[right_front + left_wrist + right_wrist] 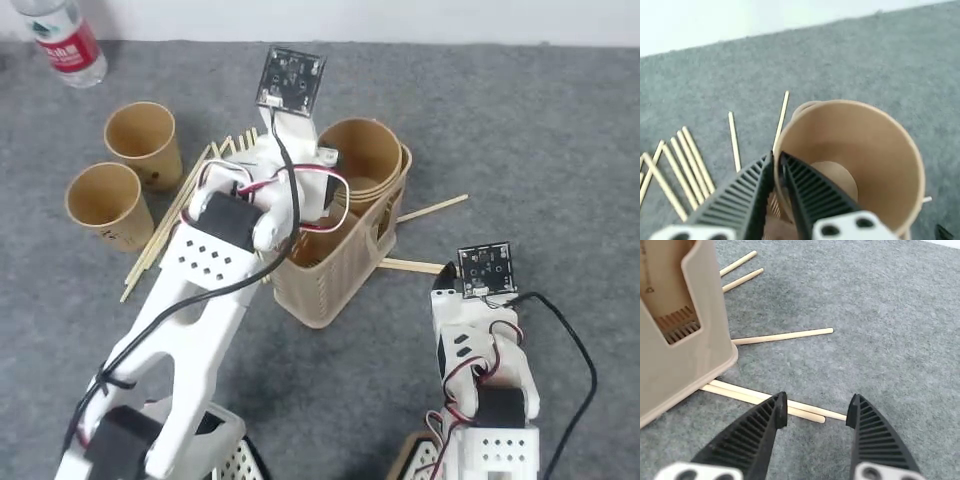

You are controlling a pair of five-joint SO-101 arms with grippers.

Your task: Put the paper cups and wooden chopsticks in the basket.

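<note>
A beige slatted basket [330, 278] stands mid-table with paper cups nested in it [365, 160]. My left gripper [776, 159] is above the basket, shut on the near rim of the top paper cup [860, 150]. Two more paper cups [143, 140] [105, 205] stand upright to the left, beside a row of wooden chopsticks [175, 220]. My right gripper [817, 402] hangs open just above a pair of chopsticks [760, 396] lying against the basket's corner [685, 355]. Another chopstick [782, 336] lies a little farther off, and two more [740, 270] beyond it.
A plastic water bottle [65, 42] stands at the far left corner. The right arm [480, 350] comes in from the near edge, to the right of the basket. Grey felt covers the table [540, 150], open on the right side.
</note>
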